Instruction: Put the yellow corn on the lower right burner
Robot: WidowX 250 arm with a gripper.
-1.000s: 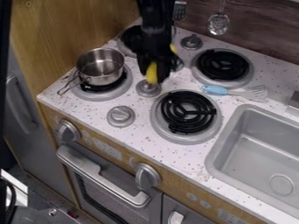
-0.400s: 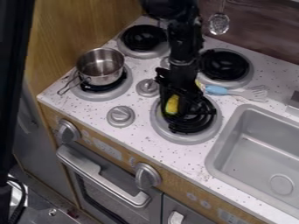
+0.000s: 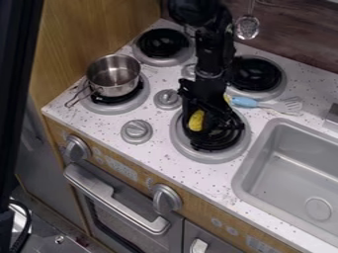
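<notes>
The black gripper (image 3: 208,120) hangs over the lower right burner (image 3: 210,157) in the camera view, apparently pinching the yellow corn (image 3: 196,120) crosswise: one end shows at the coil's eleven o'clock, a yellow bit near one. Whether the cob touches the coil I cannot tell.

The step in hand looks like the final lowering and release. Best to ease the cob toward six o'clock first, so its middle sits over the coil's centre, then settle it flat before letting go. Opening while it is high or off-centre could roll it toward the blue-handled spatula (image 3: 244,102), around one o'clock.
</notes>
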